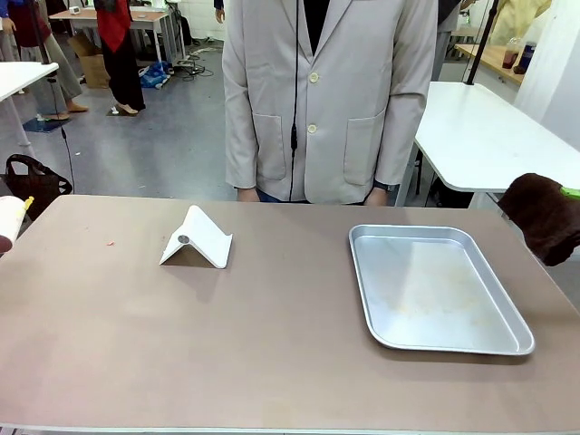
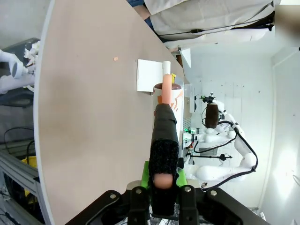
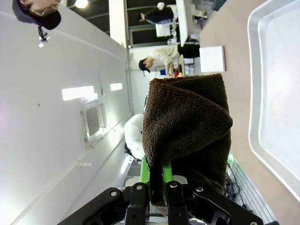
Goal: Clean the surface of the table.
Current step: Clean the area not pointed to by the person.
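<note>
Your wiping looks not yet begun. The bench [image 1: 272, 353] holds a white stand and a metal tray, with a red crumb [image 1: 111, 244] near its far-left corner. Right pincer [image 3: 155, 174] clamps a brown cloth [image 3: 187, 136] beyond the right edge; left pincer [image 2: 163, 178] grips a dark-handled tool [image 2: 164, 136].

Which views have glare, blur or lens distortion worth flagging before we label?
Front view: even light, soft shadows under the tray and white stand. Left wrist view: table edge bows, background wall blown out. Right wrist view: ceiling lights blown out, cloth sharp.
</note>
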